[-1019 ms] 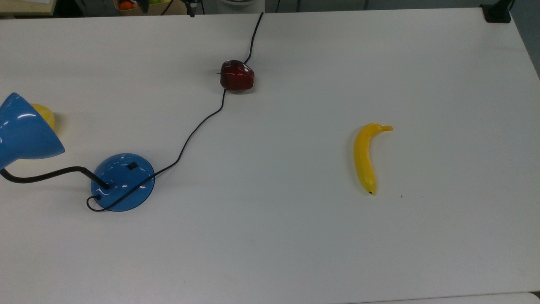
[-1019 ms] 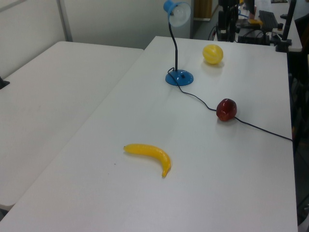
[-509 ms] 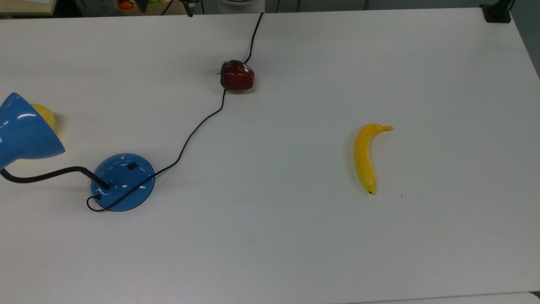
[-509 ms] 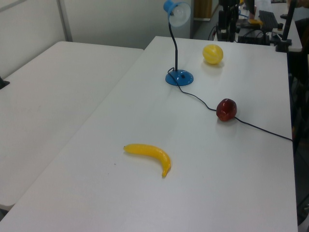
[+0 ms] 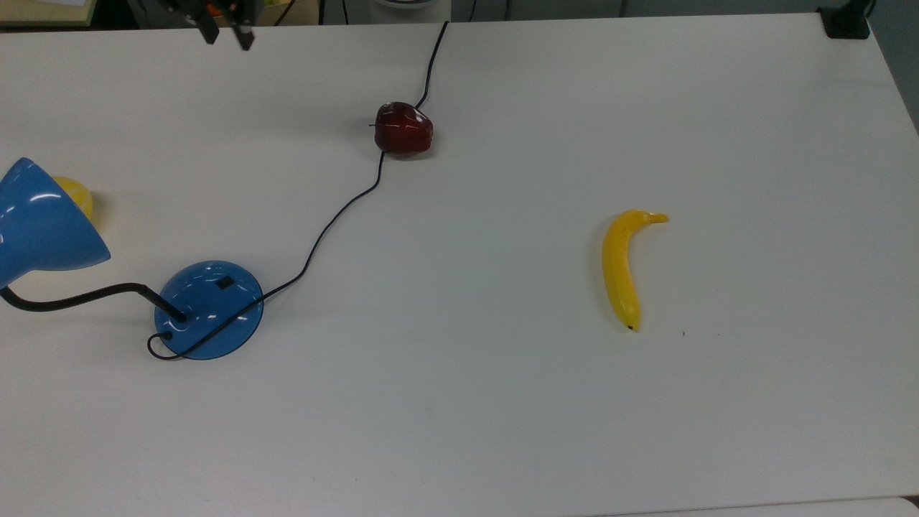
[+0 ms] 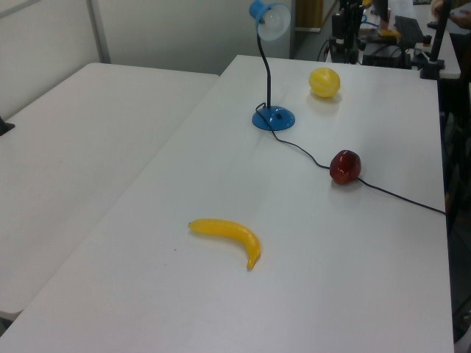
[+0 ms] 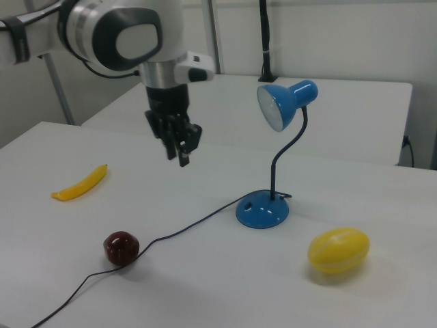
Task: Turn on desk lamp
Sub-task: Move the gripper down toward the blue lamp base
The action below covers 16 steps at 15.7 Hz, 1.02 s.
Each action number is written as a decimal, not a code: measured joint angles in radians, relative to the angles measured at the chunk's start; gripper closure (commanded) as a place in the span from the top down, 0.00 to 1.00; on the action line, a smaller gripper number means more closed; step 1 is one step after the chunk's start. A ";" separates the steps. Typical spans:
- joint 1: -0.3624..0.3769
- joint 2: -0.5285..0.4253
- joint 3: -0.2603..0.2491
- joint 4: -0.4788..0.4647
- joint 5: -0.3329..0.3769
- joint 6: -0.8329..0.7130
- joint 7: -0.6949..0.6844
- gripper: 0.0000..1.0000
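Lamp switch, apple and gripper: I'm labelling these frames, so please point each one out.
lamp switch [image 5: 225, 283], top view, on the small black rocker atop the blue base.
apple [image 5: 403, 128], top view, on its dark red body.
gripper [image 5: 226, 34], top view, between its fingertips.

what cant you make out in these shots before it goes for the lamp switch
- Desk lamp shade: cut off by the top view's left edge.
- Yellow fruit: half hidden behind that shade in the top view.
- Black switch: too small to read its position.
- Cord: hidden where it meets the apple.
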<state>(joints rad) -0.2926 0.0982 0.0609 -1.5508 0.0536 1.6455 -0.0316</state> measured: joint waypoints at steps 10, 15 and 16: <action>-0.048 0.140 -0.006 -0.081 -0.021 0.395 0.192 0.00; -0.049 0.207 -0.011 -0.122 -0.113 0.618 0.423 0.00; -0.048 0.222 -0.011 -0.122 -0.139 0.647 0.467 0.00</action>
<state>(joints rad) -0.3402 0.3203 0.0495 -1.6733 -0.0858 2.2923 0.4354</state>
